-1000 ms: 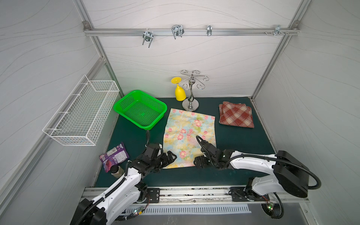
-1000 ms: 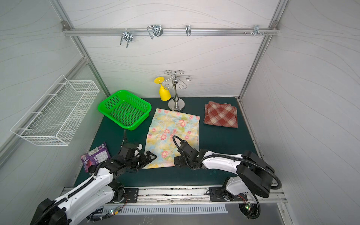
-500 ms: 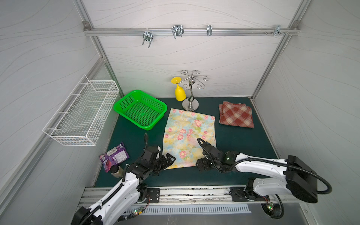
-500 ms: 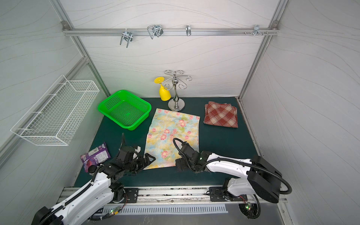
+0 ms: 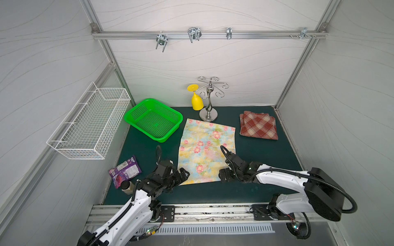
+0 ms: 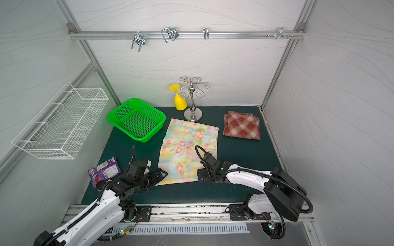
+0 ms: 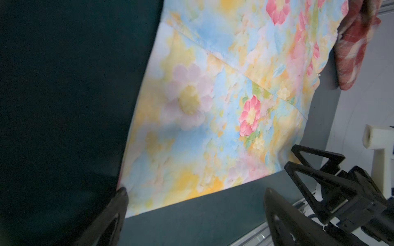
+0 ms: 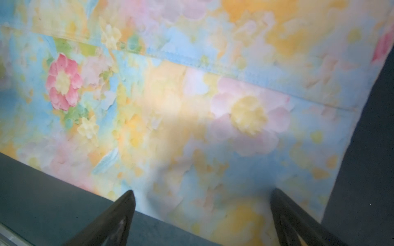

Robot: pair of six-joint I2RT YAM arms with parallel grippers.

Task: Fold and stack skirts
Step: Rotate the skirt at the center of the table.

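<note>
The pale floral skirt (image 5: pixel 205 149) (image 6: pixel 188 149) lies spread flat on the mat's middle. The red-brown plaid skirt (image 5: pixel 258 125) (image 6: pixel 242 125) lies folded at the back right. My left gripper (image 5: pixel 184 173) (image 6: pixel 163 173) stands open at the floral skirt's near left corner. In the left wrist view that corner of the floral skirt (image 7: pixel 213 106) lies just ahead of the left gripper (image 7: pixel 195 190), with bare mat between the jaws. My right gripper (image 5: pixel 222 175) (image 6: pixel 200 175) is open at the near right corner. In the right wrist view the right gripper (image 8: pixel 203 191) straddles the floral skirt's hem (image 8: pixel 191 95) without closing.
A green basket (image 5: pixel 153 119) sits at the back left. A metal stand (image 5: pixel 208 106) with a yellow cup (image 5: pixel 197 102) stands behind the floral skirt. A purple wrapper (image 5: pixel 124 170) and a small bottle (image 5: pixel 126 187) lie near left. A white wire basket (image 5: pixel 89 125) hangs on the left wall.
Both arms have shifted slightly along the floral skirt's near edge, the right gripper a little outward toward its corner. Both grippers stay open and the cloth has not moved.
</note>
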